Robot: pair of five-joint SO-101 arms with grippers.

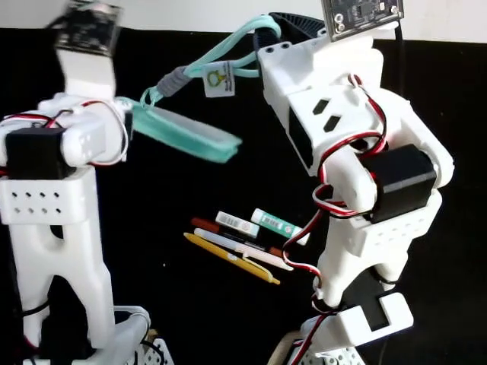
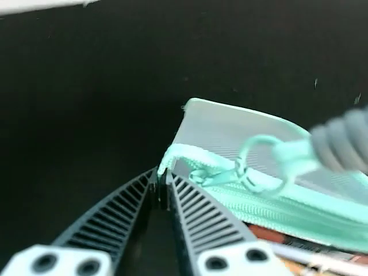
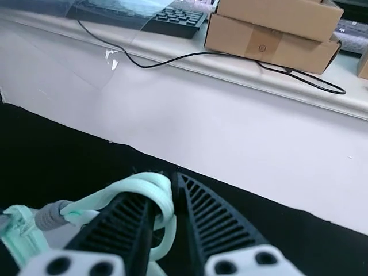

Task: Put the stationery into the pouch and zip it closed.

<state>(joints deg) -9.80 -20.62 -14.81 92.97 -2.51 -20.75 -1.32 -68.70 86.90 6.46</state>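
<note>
Tension is what the step is judged to depend on: the pouch (image 1: 190,135) is held off the table (image 1: 152,228) between two pincers, and its mouth can be worked only if the fabric is taut without being torn from either grip. The left gripper (image 2: 162,184) is pressed together on the pouch's corner, right at the end of the zip (image 2: 270,198), with the ring pull (image 2: 253,169) just beyond its tips; whether the zip is open cannot be told. The right gripper (image 3: 169,192) is pinched on the mint strap (image 3: 144,190), which runs from its jaws down to the grey collar (image 3: 52,217) and on to the pouch. The stationery (image 1: 240,242), several pens and markers, is seen lying loose on the table, below and well apart from both pincers, none of it inside. It is advised that the corner pinch be held firm and that the strap be drawn gently away from the left pincer rather than jerked. The pouch is best lowered to the table beside the pens before either grip is released, since a hanging pouch is likely to swing and twist.
</note>
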